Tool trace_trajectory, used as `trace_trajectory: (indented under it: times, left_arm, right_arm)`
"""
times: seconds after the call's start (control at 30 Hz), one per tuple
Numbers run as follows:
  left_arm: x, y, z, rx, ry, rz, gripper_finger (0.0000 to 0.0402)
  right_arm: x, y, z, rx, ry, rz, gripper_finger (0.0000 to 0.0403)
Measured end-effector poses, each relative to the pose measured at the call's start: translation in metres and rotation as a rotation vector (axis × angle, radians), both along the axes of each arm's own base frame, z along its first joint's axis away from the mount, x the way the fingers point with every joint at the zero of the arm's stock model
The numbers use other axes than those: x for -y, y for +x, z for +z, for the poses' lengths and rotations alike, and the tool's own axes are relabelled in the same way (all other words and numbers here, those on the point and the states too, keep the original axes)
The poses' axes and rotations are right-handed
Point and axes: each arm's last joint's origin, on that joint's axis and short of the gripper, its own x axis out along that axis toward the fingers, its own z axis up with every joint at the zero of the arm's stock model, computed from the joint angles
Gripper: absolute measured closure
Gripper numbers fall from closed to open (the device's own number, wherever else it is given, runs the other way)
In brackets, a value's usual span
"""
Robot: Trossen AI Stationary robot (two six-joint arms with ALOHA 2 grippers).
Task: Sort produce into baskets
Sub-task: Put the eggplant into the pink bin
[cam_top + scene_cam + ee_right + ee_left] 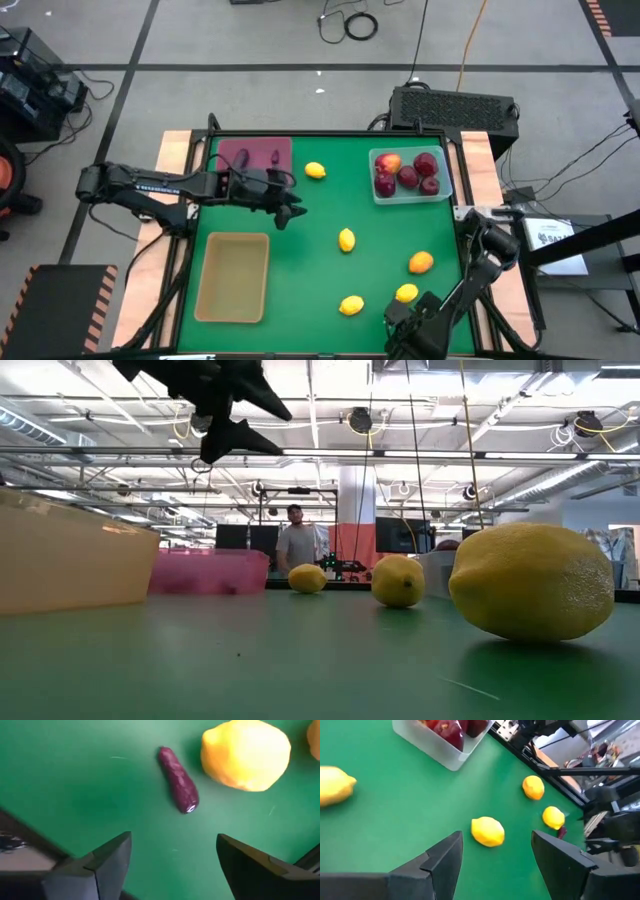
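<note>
My left gripper (288, 210) hangs open and empty above the green mat, between the maroon tray (228, 150) and a lemon (346, 239); that lemon lies ahead of its fingers in the left wrist view (487, 831). The maroon tray holds two dark purple vegetables (272, 156). My right gripper (398, 318) is open and empty near the table's front edge. Ahead of it a purple vegetable (177, 780) lies on the mat beside a lemon (245, 755). The clear tray (443, 190) holds several red apples (407, 176). The tan tray (233, 277) stands at the front left.
More lemons lie on the mat at the far middle (315, 170) and the front (351, 305), (406, 293). An orange fruit (421, 262) lies at the right. A black box (455, 105) stands behind the table. A person (295, 542) stands far off in the room.
</note>
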Motion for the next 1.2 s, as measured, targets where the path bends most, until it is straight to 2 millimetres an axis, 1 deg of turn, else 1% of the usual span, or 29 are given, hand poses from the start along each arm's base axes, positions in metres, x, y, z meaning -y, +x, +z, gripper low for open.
trace_trajectory:
  times: [0.2, 0.4, 0.53, 0.7, 0.87, 1.0, 1.2]
  left_arm:
    - [0.015, 0.0, 0.0, 0.004, -0.019, 0.034, 0.0159]
    - [0.024, 0.0, 0.001, 0.01, -0.01, 0.062, 0.0159]
    - [0.025, -0.001, 0.0, 0.01, -0.003, 0.066, 0.0159]
    - [0.025, -0.001, 0.0, 0.006, 0.009, 0.06, 0.0159]
    - [0.025, -0.001, 0.0, 0.0, 0.028, 0.049, 0.0159]
    - [0.025, -0.001, -0.001, -0.009, 0.061, 0.029, 0.0159]
    - [0.026, -0.004, -0.004, -0.05, 0.074, 0.012, 0.0159]
  right_arm:
    - [0.006, -0.008, -0.026, -0.009, 0.019, 0.015, 0.013]
    - [0.008, -0.009, -0.038, 0.038, 0.046, 0.03, 0.0134]
    - [0.014, -0.008, -0.044, 0.032, 0.048, 0.041, 0.0134]
    - [0.021, -0.001, -0.046, 0.016, 0.07, 0.062, 0.0134]
    - [0.029, 0.003, -0.04, 0.038, 0.069, 0.063, 0.0134]
    - [0.045, -0.002, -0.04, 0.067, 0.056, 0.031, 0.0134]
    - [0.058, -0.014, -0.041, 0.171, 0.187, -0.056, 0.0134]
